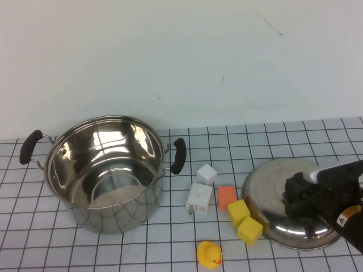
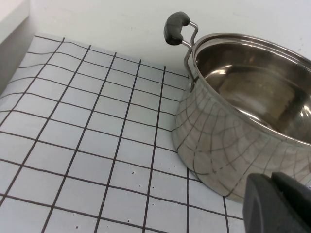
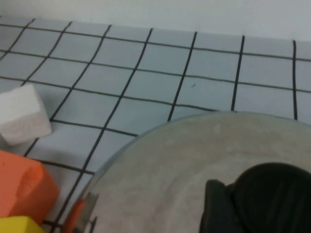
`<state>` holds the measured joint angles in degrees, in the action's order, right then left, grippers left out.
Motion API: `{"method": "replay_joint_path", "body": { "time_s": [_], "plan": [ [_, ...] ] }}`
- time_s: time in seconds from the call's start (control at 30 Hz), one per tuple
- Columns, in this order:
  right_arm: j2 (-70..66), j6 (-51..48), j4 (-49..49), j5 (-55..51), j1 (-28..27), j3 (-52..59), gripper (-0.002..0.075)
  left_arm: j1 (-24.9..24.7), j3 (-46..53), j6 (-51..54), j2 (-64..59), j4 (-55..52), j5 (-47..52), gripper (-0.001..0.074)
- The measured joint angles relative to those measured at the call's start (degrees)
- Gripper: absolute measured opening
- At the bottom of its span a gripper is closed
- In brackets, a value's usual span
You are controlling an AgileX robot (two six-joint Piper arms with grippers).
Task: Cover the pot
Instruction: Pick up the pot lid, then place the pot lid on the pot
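Observation:
The pot is a large shiny steel stockpot with two black side handles, standing open and empty at the table's left; it also shows in the left wrist view. The domed steel lid lies on the table at the right, also in the right wrist view. My right gripper is over the lid's centre, with a finger pressed against the black knob. My left gripper is outside the high view; its fingers are together and empty, well above the table beside the pot's outer wall.
Between pot and lid lie two white blocks, an orange block, two yellow blocks touching the lid's edge, and a yellow rubber duck. A white wall stands behind the checked tabletop.

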<state>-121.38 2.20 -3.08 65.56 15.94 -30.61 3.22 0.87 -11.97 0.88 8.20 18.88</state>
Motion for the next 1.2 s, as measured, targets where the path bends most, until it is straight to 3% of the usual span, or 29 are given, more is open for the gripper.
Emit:
{"method": "replay_joint_path", "body": {
  "time_s": [0.2, 0.43, 0.53, 0.67, 0.77, 0.87, 1.03, 1.2],
  "plan": [
    [3.10, -0.50, 0.51, -0.94, 0.00, 1.27, 0.0353, 0.00, 0.00, 0.00, 0.00, 0.00, 0.00, -0.0003],
    [23.53, -1.84, -1.59, -5.20, 0.00, 3.80, 0.0353, 0.00, 0.00, 0.00, 0.00, 0.00, 0.00, -0.0003],
    [34.32, 4.68, -11.03, -16.78, 0.00, 1.90, 0.0353, 0.00, 0.00, 0.00, 0.00, 0.00, 0.00, -0.0003],
    [43.31, 21.72, -33.52, -30.27, 0.70, -4.94, 0.0353, 0.00, 0.00, 0.00, 0.00, 0.00, 0.00, -0.0003],
    [44.84, 33.71, -42.68, -32.34, 3.57, -10.55, 0.0353, 0.00, 0.00, 0.00, 0.00, 0.00, 0.00, -0.0003],
    [43.62, 38.87, -46.77, -34.26, 9.51, -17.11, 0.0353, 0.00, 0.00, 0.00, 0.00, 0.00, 0.00, -0.0003],
    [35.48, 36.81, -47.08, -39.70, 19.48, -28.15, 0.0353, 0.00, 0.00, 0.23, 0.00, 0.00, 0.00, -0.0003],
    [22.18, 26.76, -36.87, -41.11, 25.55, -37.91, 0.0353, 0.00, 0.00, 0.23, 0.00, 0.00, 0.00, -0.0003]
  ]
}}
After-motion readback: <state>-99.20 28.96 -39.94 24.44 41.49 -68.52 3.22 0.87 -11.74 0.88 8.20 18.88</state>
